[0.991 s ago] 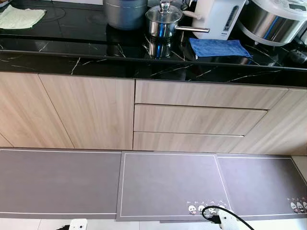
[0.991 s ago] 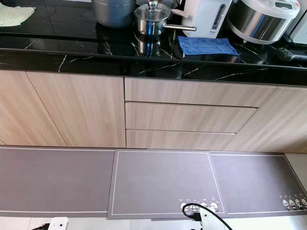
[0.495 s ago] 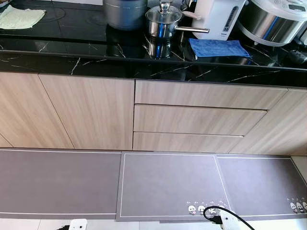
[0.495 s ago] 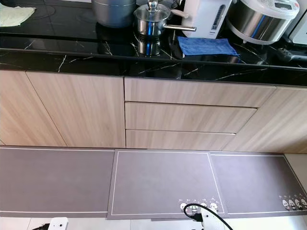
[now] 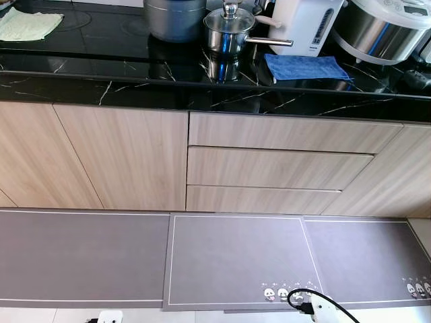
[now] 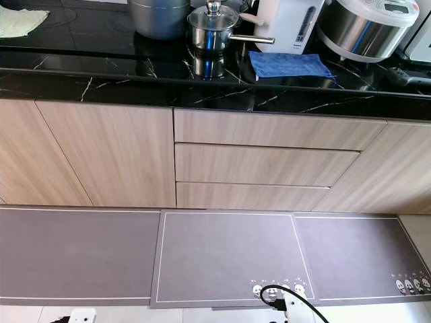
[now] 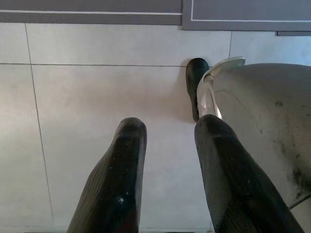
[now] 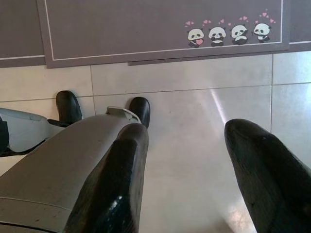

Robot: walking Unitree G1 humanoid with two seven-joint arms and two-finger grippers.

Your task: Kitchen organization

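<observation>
With my left pincer and right pincer hanging apart and empty over the floor, I should step squarely up to the bench before reaching for the saucepan.

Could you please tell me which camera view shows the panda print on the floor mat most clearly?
The right wrist view: the panda print shows large, with pink hearts. Both eye views show it tiny on the mat's near edge.

Wood cabinets, black countertop, grey mats.

Rice cooker, grey pot and green cloth cut off by frame edges.
</observation>
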